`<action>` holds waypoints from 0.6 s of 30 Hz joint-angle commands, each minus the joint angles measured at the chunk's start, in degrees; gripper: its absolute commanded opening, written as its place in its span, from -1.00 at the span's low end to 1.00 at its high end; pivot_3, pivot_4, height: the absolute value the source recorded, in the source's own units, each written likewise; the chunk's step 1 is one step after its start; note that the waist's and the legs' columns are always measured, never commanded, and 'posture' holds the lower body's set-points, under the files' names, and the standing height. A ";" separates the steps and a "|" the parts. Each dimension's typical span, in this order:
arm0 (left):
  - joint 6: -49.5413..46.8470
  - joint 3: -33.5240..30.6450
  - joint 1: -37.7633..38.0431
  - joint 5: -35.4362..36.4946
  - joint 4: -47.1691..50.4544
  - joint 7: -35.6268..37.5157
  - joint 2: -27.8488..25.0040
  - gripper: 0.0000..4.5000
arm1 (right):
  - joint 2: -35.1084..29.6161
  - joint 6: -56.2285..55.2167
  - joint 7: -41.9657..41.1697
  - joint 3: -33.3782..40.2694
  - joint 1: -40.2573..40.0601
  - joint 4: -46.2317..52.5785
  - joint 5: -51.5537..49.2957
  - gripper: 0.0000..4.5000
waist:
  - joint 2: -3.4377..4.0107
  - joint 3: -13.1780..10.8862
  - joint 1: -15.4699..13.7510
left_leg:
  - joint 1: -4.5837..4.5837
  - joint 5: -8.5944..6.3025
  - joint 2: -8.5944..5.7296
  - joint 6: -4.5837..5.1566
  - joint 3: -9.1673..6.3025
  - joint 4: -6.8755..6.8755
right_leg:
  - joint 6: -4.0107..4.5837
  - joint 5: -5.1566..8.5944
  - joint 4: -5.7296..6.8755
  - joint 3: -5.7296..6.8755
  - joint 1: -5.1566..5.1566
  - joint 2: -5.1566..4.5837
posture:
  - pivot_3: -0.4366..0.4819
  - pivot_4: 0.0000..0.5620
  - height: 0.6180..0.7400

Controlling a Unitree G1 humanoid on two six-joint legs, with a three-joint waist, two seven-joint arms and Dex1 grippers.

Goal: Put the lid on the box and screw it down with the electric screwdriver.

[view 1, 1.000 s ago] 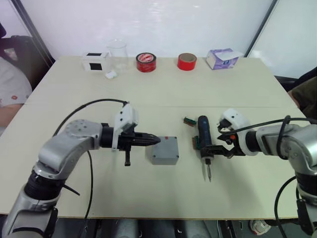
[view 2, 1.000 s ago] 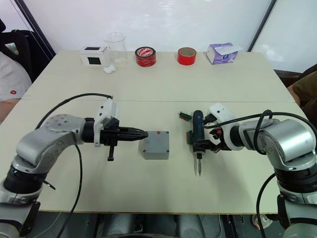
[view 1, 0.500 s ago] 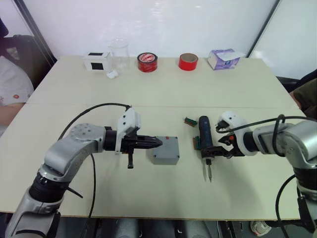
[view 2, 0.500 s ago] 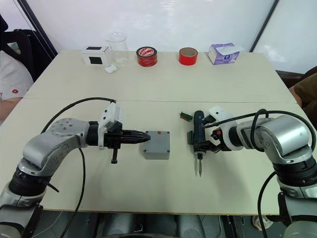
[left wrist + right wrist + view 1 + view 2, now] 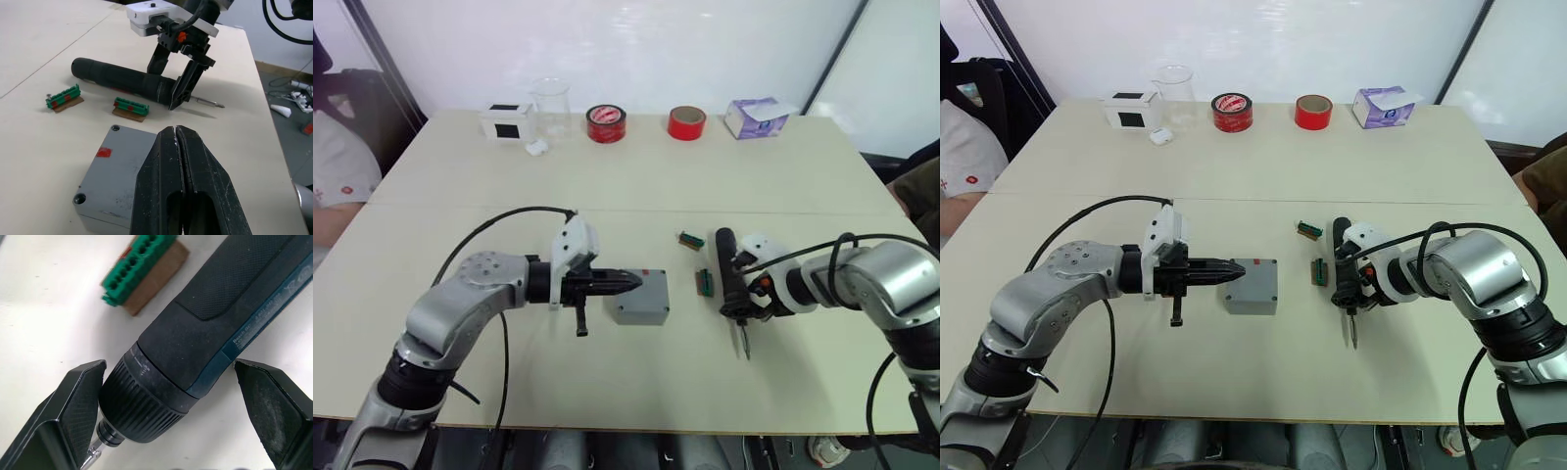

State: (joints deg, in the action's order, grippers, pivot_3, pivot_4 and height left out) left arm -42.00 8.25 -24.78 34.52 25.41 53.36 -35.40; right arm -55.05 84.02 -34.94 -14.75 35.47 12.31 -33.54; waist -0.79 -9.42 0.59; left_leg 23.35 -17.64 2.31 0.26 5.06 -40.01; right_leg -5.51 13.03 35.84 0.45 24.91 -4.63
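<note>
The grey box [image 5: 641, 297] sits mid-table, with a small red mark near one corner. The lid [image 5: 115, 161] lies flat on top of it and shows its corner screw holes. My left gripper [image 5: 631, 283] is shut, fingertips pressed together, reaching in from the left just over the lid's near edge. To the right, the black electric screwdriver [image 5: 728, 272] lies on the table with its bit pointing toward me. My right gripper [image 5: 168, 374] is open and straddles the tool's ribbed front collar. One finger [image 5: 78, 396] touches the collar; the other stands apart from the body.
Two small green terminal parts [image 5: 689, 238] [image 5: 703, 282] lie left of the screwdriver. Along the far edge stand a white box with a black square [image 5: 504, 120], a clear beaker [image 5: 549, 103], two red tape rolls [image 5: 605, 123] [image 5: 685, 122] and a tissue box [image 5: 754, 116]. A person [image 5: 333, 176] sits at the far left.
My left gripper has barely moved, still over the box's edge. The right gripper has closed in around the screwdriver's collar, and the tool has shifted right and tilted.
</note>
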 commanded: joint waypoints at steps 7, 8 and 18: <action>1.19 0.69 -0.67 -0.22 0.43 -0.48 1.84 -1.00 | -7.18 -7.98 -8.20 -8.53 6.12 -13.44 8.69 0.93 | 0.00 0.00 -0.10 | 0.01 0.00 -0.09 0.00 -0.14 -0.01 | 0.00 0.00 -0.18 0.00 -0.14 -0.01 | -0.05 -0.47 1.00; 1.33 0.82 -0.62 -0.39 0.32 -0.51 2.04 -1.00 | -8.27 -10.08 -10.49 -10.55 7.05 -15.31 10.25 0.93 | 0.00 0.00 -0.07 | 0.02 0.00 -0.13 0.00 -0.14 0.00 | 0.00 0.00 -0.23 0.00 -0.14 -0.02 | -0.05 -0.47 1.00; 2.05 1.10 0.72 -0.57 0.64 -2.11 3.09 -1.00 | -4.76 -15.05 -24.06 -18.59 17.49 -32.96 18.44 0.93 | 0.04 -0.01 0.34 | 0.02 -0.03 -0.11 0.05 -0.16 0.04 | -0.01 -0.01 -0.35 -0.02 -0.15 0.04 | -0.05 -0.47 1.00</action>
State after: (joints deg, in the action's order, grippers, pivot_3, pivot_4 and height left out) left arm -41.06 9.91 -24.17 34.23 24.95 51.80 -32.88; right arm -61.05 70.85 -56.77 -32.70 50.51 -17.06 -17.38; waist -0.75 -9.43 0.93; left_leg 23.37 -17.67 2.21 0.31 4.92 -39.98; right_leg -5.53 13.02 35.48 0.43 24.76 -4.58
